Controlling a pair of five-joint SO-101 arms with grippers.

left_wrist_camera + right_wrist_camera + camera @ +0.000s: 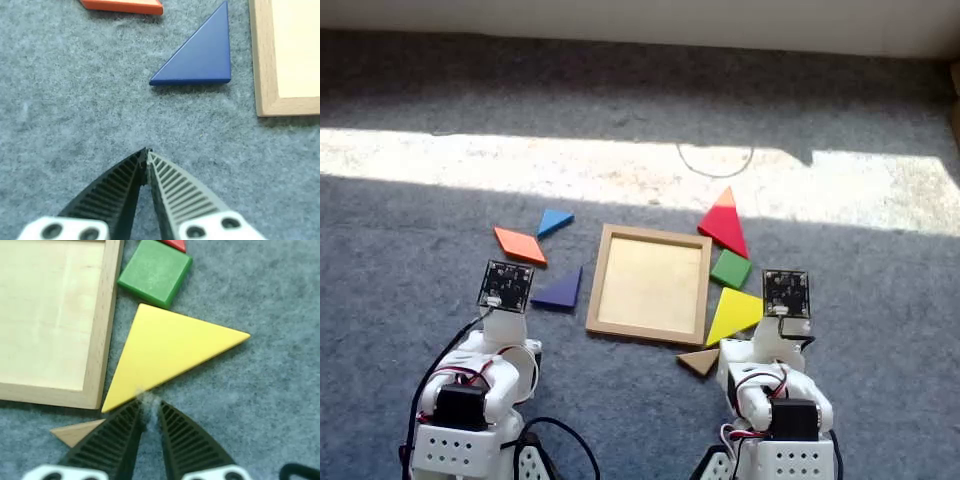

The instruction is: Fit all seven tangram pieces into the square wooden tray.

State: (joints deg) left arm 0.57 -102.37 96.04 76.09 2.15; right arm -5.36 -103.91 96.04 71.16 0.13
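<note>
On the grey carpeted surface, the square wooden tray [650, 285] is seen lying empty between the two arms, with all seven pieces spread around it. To one side are found an orange parallelogram [519, 245], a light blue triangle [554, 221] and a dark blue triangle [200, 57]. To the other side are ranged a red triangle [725, 230], a green square [155, 272], a yellow triangle [165, 352] and a small brown triangle [77, 432].

The left hand [147, 155] is held low over bare carpet, near the dark blue triangle, with its fingers pressed together on nothing. The right hand [149, 410] is likewise drawn almost closed and empty, its tips at the long edge of the yellow triangle, which lies close against the tray's rim.

No piece has yet been placed, so the first pick is judged to be the step in hand. For the next move, a hand would need to be spread and lowered astride a piece's edges. A large triangle would best be seated first, squared into a corner. Thin, flat pieces on carpet may be hard to grip.
</note>
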